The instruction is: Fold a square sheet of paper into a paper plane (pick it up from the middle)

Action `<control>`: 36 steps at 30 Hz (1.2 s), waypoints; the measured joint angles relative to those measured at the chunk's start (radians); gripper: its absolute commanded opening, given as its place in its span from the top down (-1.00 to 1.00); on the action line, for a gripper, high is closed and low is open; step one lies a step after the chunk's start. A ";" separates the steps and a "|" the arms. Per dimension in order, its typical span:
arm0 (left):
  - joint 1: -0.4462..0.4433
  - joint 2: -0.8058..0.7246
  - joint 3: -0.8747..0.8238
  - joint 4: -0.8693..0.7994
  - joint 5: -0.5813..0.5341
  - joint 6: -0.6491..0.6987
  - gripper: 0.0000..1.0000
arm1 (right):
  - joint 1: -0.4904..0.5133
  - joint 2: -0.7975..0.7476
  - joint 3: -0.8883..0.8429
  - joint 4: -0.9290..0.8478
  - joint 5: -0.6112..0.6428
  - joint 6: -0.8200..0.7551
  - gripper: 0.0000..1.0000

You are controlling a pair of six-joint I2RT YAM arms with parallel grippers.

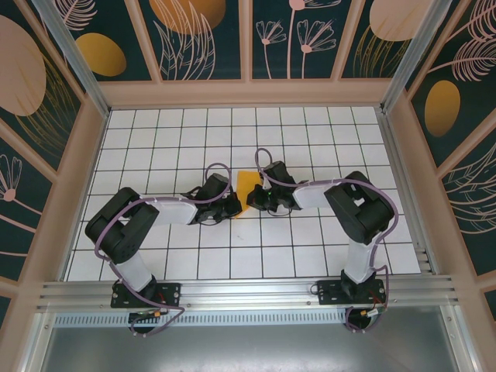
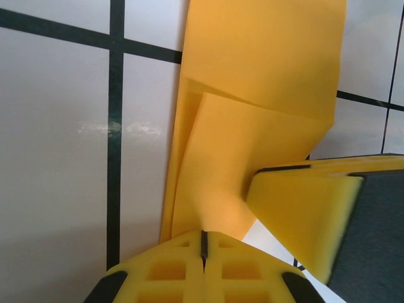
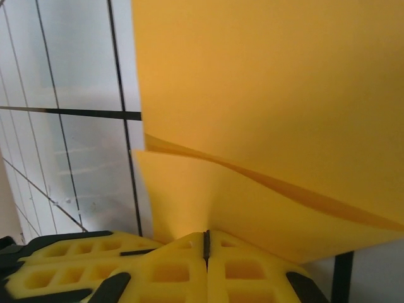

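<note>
The square sheet of paper (image 1: 246, 188) is orange-yellow, folded over into layers, and lies on the table's middle between the two arms. My left gripper (image 1: 233, 203) is shut on the paper's left edge; in the left wrist view its jaws (image 2: 204, 245) pinch a creased flap of the sheet (image 2: 265, 76). My right gripper (image 1: 256, 198) is shut on the right edge; in the right wrist view its jaws (image 3: 206, 245) clamp a lower layer of the sheet (image 3: 271, 95). The two grippers nearly touch, and the right one's yellow fingers (image 2: 303, 214) sit beside the left's.
The white gridded table (image 1: 170, 139) has open tiles all around the arms. Low walls with painted ovals and leaves (image 1: 186, 23) enclose it on three sides, and a metal rail (image 1: 248, 294) runs along the near edge.
</note>
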 measured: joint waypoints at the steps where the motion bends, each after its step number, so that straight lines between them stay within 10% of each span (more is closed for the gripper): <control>1: 0.000 0.000 -0.002 0.004 0.002 0.000 0.94 | -0.001 0.000 0.000 0.000 -0.002 0.000 1.00; 36: 0.000 -0.023 -0.045 0.036 0.025 -0.014 0.91 | 0.000 -0.002 0.000 0.000 -0.003 -0.002 1.00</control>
